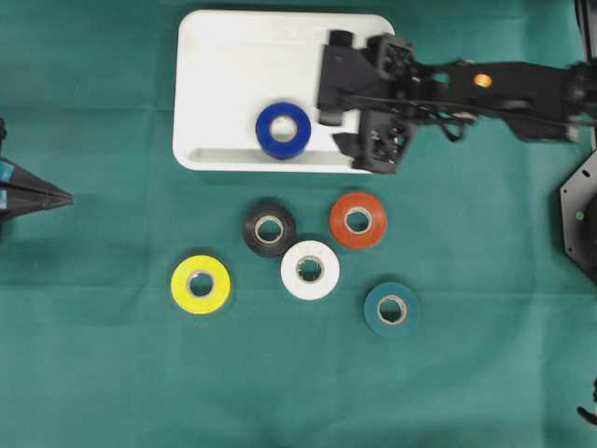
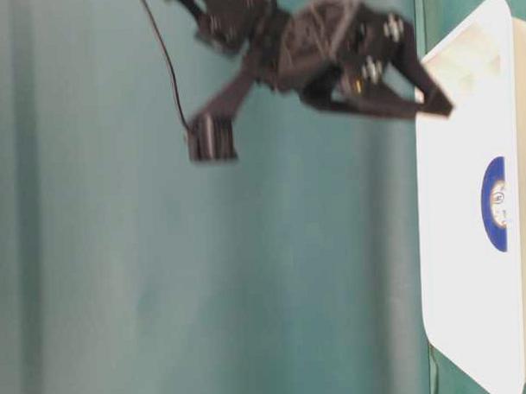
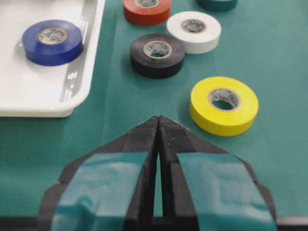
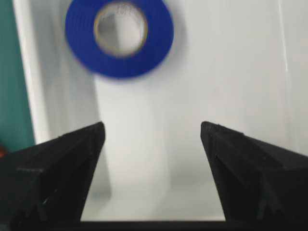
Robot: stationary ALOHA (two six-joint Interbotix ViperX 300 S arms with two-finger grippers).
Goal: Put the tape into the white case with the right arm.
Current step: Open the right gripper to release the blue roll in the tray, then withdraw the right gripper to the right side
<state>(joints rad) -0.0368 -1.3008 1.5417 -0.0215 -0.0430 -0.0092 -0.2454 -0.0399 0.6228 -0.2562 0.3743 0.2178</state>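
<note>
A blue tape roll (image 1: 284, 130) lies flat inside the white case (image 1: 224, 65), near the case's front rim. My right gripper (image 1: 334, 93) hovers over the right part of the case, just right of the roll. In the right wrist view its gripper (image 4: 151, 126) is open, with only white case floor (image 4: 231, 62) between the fingers and the blue tape roll (image 4: 119, 36) ahead of the tips, apart from them. My left gripper (image 3: 159, 118) rests shut and empty at the far left of the cloth (image 1: 56, 197).
Several other tape rolls lie on the green cloth in front of the case: black (image 1: 269, 228), orange-red (image 1: 358, 220), white (image 1: 310, 270), yellow (image 1: 201, 284) and teal (image 1: 392, 309). The right arm (image 1: 522, 89) stretches in from the right edge.
</note>
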